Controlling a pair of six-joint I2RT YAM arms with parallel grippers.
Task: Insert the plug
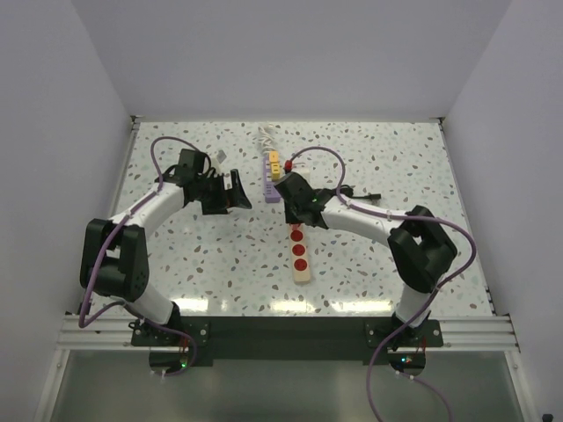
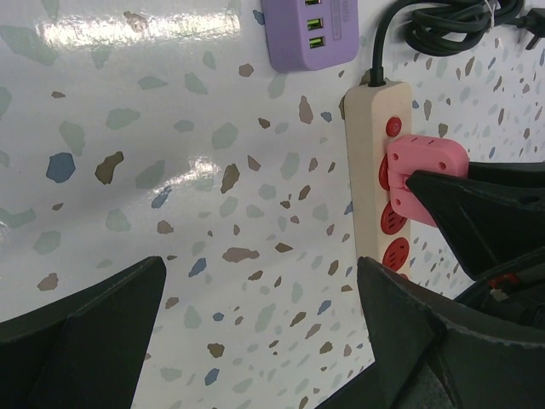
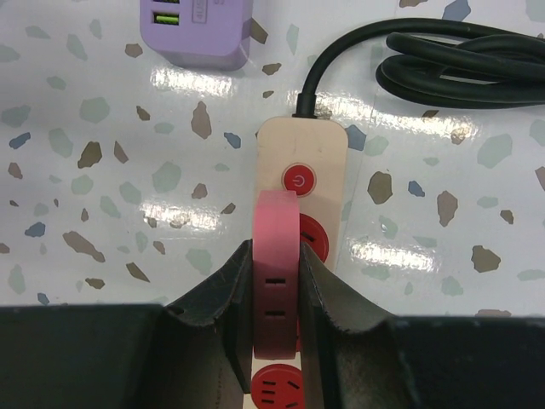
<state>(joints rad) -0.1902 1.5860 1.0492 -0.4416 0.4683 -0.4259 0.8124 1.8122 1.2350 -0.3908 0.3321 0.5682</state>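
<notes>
Right wrist view puts the pink plug (image 3: 276, 234) on edge over the beige power strip (image 3: 302, 149), just nearer than its red switch (image 3: 299, 180) and partly covering a red socket (image 3: 313, 239) — whether the prongs are seated I cannot tell. The right end effector (image 3: 276, 294) pinches the plug narrowly by its flat sides. A purple charger (image 3: 200, 34) and coiled black cord (image 3: 460, 68) lie beyond the strip's far end. Left of the strip's long edge, open speckled surface (image 2: 128, 170) runs to the left end effector (image 2: 260, 298) — spread wide, holding nothing.
</notes>
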